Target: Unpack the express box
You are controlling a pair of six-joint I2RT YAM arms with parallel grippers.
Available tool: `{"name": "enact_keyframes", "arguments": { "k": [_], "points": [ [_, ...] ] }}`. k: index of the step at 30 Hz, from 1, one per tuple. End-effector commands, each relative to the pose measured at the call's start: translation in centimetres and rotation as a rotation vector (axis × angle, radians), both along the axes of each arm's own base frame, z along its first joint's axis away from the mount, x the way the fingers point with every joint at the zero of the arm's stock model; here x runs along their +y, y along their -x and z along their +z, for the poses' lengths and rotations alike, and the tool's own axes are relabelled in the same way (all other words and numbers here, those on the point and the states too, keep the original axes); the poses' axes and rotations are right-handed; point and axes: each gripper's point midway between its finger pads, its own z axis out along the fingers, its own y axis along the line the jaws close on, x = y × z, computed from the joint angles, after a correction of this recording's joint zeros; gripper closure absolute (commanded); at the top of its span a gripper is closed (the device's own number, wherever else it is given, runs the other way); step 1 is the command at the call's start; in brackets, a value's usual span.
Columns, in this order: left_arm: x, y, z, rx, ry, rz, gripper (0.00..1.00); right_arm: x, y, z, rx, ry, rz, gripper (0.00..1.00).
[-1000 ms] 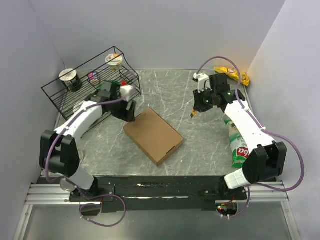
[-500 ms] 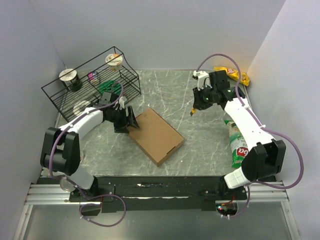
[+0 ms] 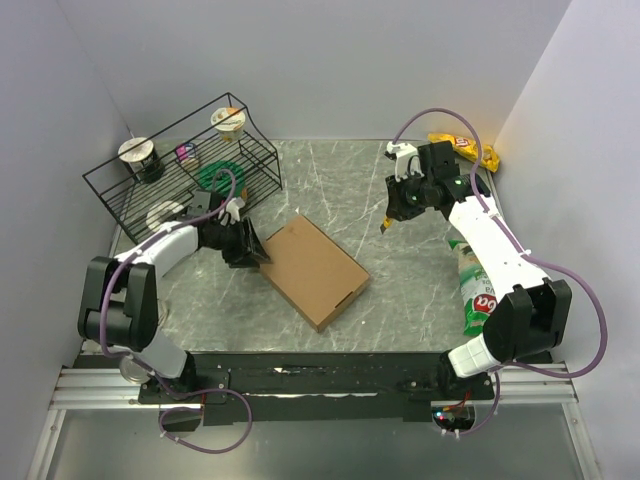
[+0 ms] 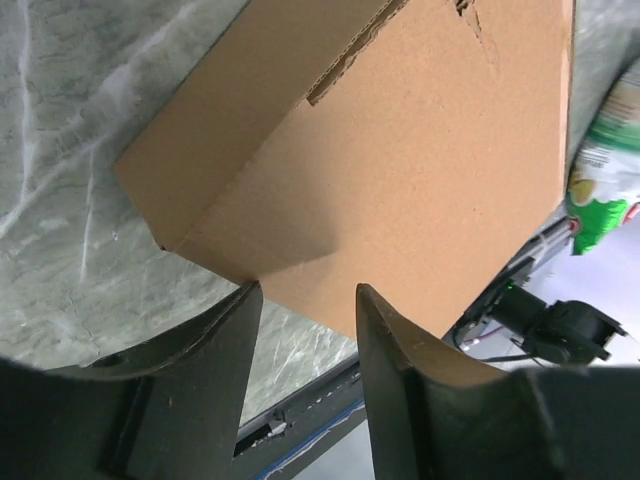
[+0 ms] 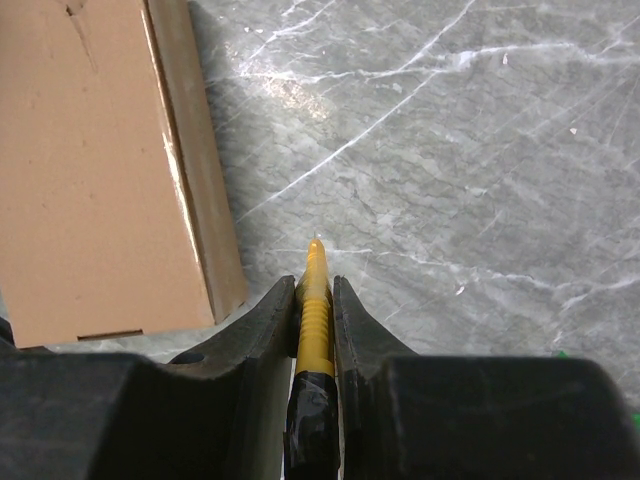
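Judging box [image 3: 310, 270] light, stiff: grip corner edge, left fingers [image 4: 200, 370] apart there; right fingers [image 5: 255, 330] clamped on cutter [image 5: 313, 295].

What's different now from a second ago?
The left gripper swung from near the black wire basket down to the left corner of the flat brown cardboard box, jaws narrowing around its edge. The box and the right gripper, pinching a yellow utility knife, stayed put.

Grey marble-look worktop [image 3: 340, 170] with white veins all over, boxed in by plain pale walls [image 3: 330, 60] at the back and both sides. Silver metal rail [image 3: 90, 385] along the near edge. Lighting's soft and even, only faint shadows
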Motion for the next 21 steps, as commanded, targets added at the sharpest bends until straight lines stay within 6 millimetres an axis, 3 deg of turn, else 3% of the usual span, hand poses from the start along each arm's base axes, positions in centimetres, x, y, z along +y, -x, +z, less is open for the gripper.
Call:
{"name": "enact_keyframes", "arguments": {
  "k": [1,8,21],
  "points": [
    [2.1,3.2,-3.9,0.13,-0.091,0.023,0.47,-0.2,-0.3,1.1,-0.031,-0.01,-0.008,1.0],
    [3.6,4.7,-5.0,0.164,-0.114,0.056,0.35,-0.1,-0.5,1.3,-0.039,-0.013,-0.01,1.0],
    [3.2,3.0,-4.5,0.102,-0.09,0.054,0.28,0.0,-0.3,1.0,-0.039,-0.019,-0.01,1.0]
  ]
}}
